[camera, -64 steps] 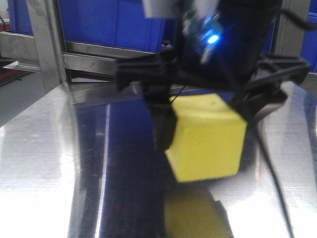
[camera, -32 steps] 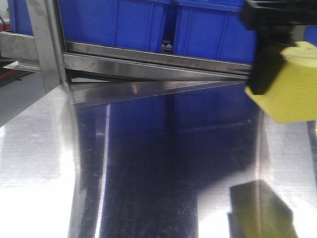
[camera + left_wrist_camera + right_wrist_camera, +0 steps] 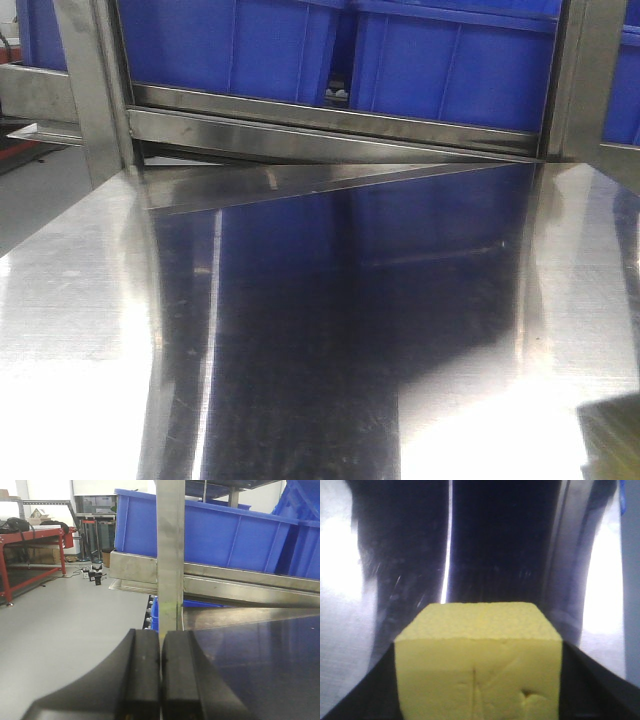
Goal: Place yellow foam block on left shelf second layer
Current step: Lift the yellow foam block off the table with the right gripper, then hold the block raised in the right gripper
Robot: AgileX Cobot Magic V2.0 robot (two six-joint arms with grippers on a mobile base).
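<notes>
My right gripper point(image 3: 479, 700) hugs the block point(image 3: 479, 645); my left gripper point(image 3: 160, 672) is pinched empty. Next I lift it to the shelf point(image 3: 240, 580).

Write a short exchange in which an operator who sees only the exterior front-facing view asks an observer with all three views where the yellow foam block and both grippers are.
Operator: My view shows only the steel table and blue bins. What am I missing?
Observer: The right wrist view shows the yellow foam block clamped in the right gripper, a dark finger on each side.
Operator: And the other arm?
Observer: The left wrist view shows the left gripper shut and empty, facing a steel post.
</notes>
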